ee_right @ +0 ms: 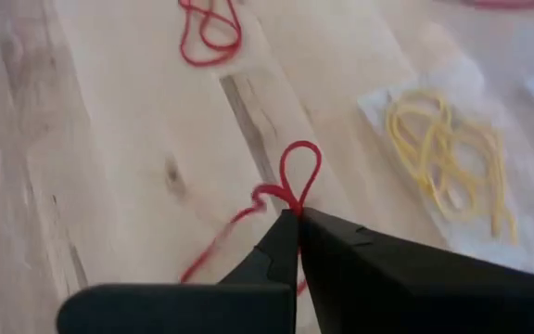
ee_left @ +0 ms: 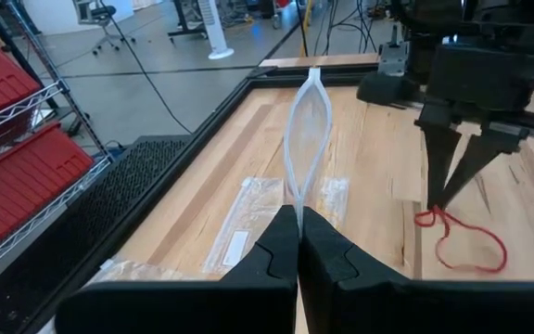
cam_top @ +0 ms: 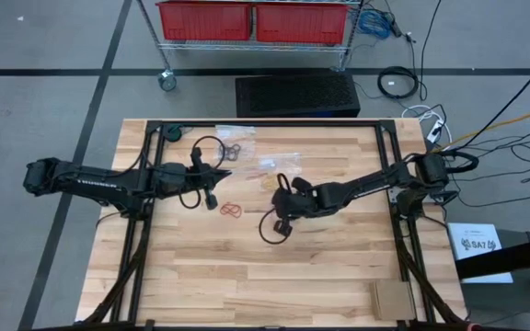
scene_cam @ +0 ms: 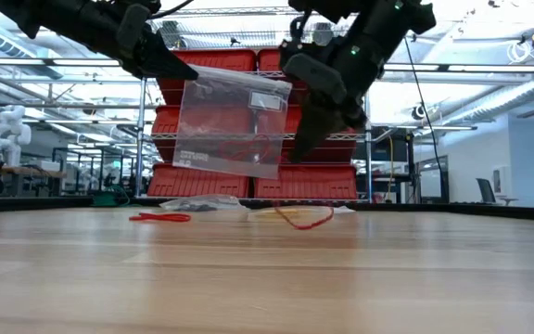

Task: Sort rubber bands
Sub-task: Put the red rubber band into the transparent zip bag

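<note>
My left gripper [scene_cam: 176, 70] is shut on a clear flat plastic bag [scene_cam: 233, 119] that hangs in the air over the middle of the table. Just to its right, my right gripper [scene_cam: 297, 156] points down, shut on a red rubber band [ee_right: 297, 173]. More red bands [cam_top: 231, 210] lie loose on the wood between the arms. Yellowish tan bands [ee_right: 448, 158] lie in a clear bag on the table. Black bands [cam_top: 231, 147] lie in another bag near the far edge. My left gripper pinches the bag's upper corner [ee_left: 298, 202] between its two fingers, coming level from the table's left. The bag is lifted clear and hangs below the fingers, its two layers bowed apart [ee_left: 310, 121]. My right gripper pinches the red band at a crossing [ee_right: 288, 206] between its fingertips, from above and slanting down. A small loop [ee_right: 300, 158] stands past the tips. The rest of the band [ee_left: 471, 249] trails down onto the wood.
A black frame [cam_top: 386, 156] runs round the tabletop. A small cardboard piece [cam_top: 390, 299] lies at the near right corner. The bags with bands [cam_top: 283, 162] lie toward the far edge. Bare wood [cam_top: 265, 276] stretches along the near side. Red bins on shelves [scene_cam: 248, 176] stand behind.
</note>
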Available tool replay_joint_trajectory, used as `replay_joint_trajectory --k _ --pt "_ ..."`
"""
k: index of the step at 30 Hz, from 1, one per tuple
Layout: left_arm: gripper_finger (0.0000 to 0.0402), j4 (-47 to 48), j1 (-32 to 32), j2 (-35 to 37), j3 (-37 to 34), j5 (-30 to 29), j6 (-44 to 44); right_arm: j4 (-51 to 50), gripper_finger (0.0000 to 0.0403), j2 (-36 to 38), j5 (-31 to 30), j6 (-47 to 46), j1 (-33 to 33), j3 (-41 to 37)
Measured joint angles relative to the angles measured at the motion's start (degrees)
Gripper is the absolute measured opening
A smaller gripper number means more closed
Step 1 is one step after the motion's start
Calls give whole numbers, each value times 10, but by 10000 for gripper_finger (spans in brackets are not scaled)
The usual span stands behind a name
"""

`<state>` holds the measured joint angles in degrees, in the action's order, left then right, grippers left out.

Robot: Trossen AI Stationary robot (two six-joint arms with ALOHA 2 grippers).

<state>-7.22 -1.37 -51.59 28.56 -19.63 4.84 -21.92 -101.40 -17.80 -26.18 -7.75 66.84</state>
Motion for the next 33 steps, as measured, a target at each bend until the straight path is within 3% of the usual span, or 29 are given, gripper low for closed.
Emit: replay_joint_trajectory --k 5,11,17,20,25,33 --pt "0 1 0 0 0 0 0 50 0 0 -55 38 -15 0" --pt "0 3 0 0 0 0 0 0 0 -8 -57 47 -49 0" --pt "0 1 0 0 0 -1 0 -14 0 -42 27 -5 -62 1" --pt "0 0 0 0 0 -1 0 -11 6 -62 33 -26 -57 1" --pt "0 1 0 0 0 -1 0 -3 44 -82 94 -36 -41 1" --pt "0 3 0 0 0 -1 0 -2 152 -81 138 -73 -30 1"
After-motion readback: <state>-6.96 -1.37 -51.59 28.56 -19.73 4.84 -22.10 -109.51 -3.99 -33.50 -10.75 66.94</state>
